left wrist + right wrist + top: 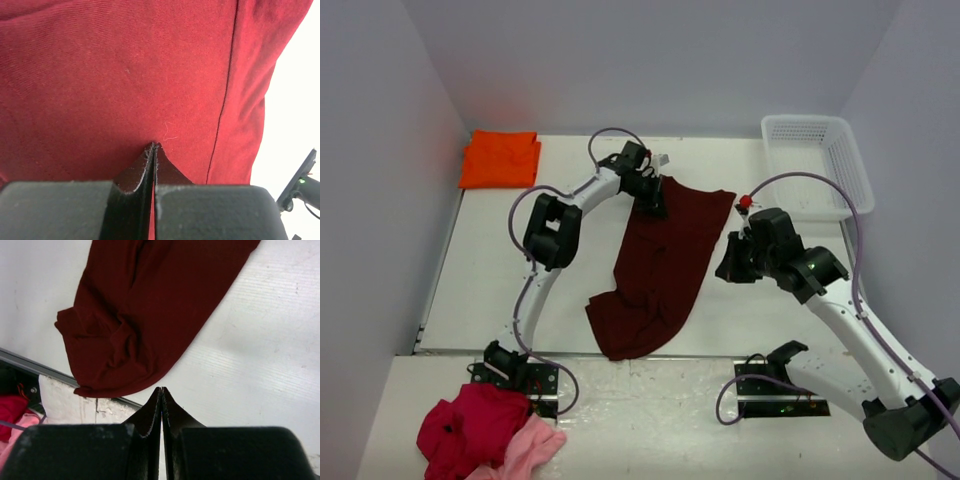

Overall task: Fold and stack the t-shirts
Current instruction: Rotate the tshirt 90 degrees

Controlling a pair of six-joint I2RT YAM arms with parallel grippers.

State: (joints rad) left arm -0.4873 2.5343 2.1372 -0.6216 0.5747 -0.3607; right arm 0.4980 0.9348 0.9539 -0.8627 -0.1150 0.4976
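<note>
Right wrist cam shows me what top does too: maroon t-shirt [135, 325] hem bunched right at the near table [260, 355] edge. Right gripper [161, 388] jaws together, holding nothing, just beside it. Left gripper [154, 145] closed at the shirt's far corner; can't tell if it's pinching cloth. Orange t-shirt [500, 158] folded far-left, well apart.

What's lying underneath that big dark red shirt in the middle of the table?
Only the white table shows around the maroon t-shirt, which lies on it. The cloth covers everything beneath, so anything under it cannot be seen.
</note>
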